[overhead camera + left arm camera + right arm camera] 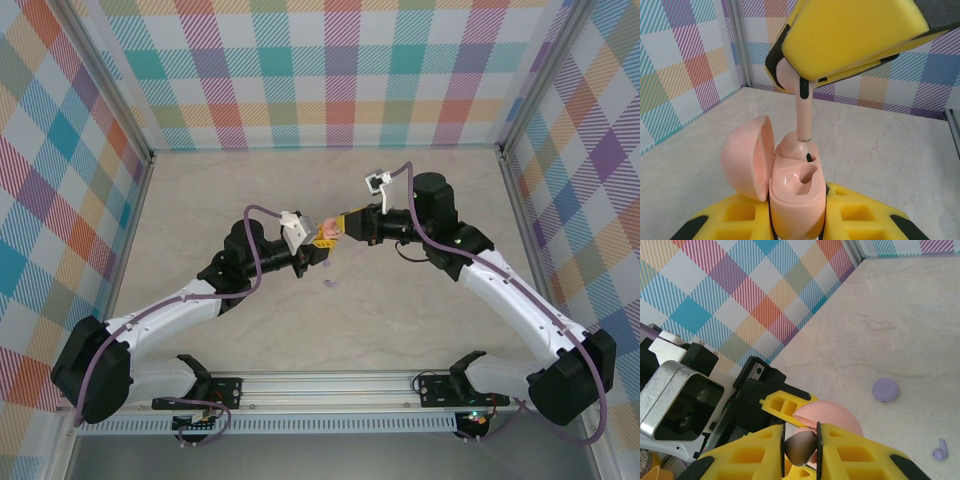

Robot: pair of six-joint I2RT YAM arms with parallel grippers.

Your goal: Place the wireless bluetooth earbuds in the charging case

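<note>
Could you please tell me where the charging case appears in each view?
Top external: pink charging case centre, where the arms meet.
Left wrist: bottom centre, lid open, in the left tool.
Right wrist: low centre, behind the right tool.
Shared landmark: that tool, gripping a pink earbud.

Pink earbud (804, 117): stem shows in the left wrist view, head partly hidden behind the right gripper's yellow pads (850, 35); in the right wrist view it is blurred and mostly covered between the fingertips. Charging case (795, 200): bottom cut off by the frame edge, lower sides covered by the left gripper's fingers (735, 217). Purple earbud (331, 283): too small in the top view to make out its shape.
</note>
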